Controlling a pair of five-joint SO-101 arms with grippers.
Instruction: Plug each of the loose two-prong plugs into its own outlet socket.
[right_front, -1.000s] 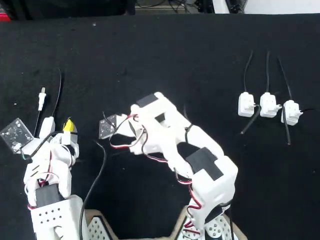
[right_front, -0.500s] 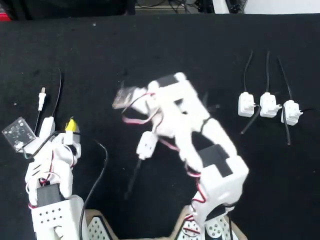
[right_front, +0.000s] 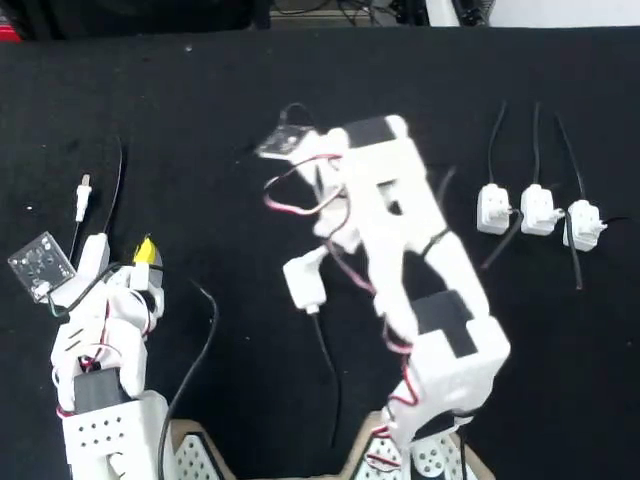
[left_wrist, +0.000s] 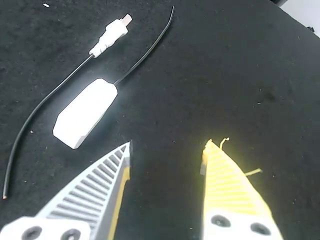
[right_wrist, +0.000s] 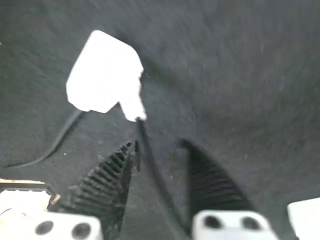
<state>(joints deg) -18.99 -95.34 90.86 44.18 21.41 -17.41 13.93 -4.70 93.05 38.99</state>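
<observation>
A white outlet socket with a plug (right_front: 300, 283) in it sits mid-table under my right arm (right_front: 400, 220), its black cable (right_front: 333, 390) trailing toward the near edge. In the right wrist view the plug (right_wrist: 104, 72) lies just past my right gripper (right_wrist: 156, 145). That gripper's fingers stand apart, with the plug's cable (right_wrist: 150, 167) running between them and no pinch visible. Another white outlet socket lies on the cloth just beyond my open, empty left gripper (left_wrist: 167, 144), beside its white finger. Three white outlet sockets (right_front: 538, 210) stand in a row at the far right.
A small white connector (left_wrist: 110, 35) on a thin cable lies beyond the left socket, and shows as the connector (right_front: 84, 195) from above. Black cables run from the three sockets and the plugs in them. A black cloth (right_front: 200, 90) covers the table.
My right arm swung away from the left-centre toward the far middle. The socket came into view beneath it and its cable swung from left to right. The left arm kept still.
</observation>
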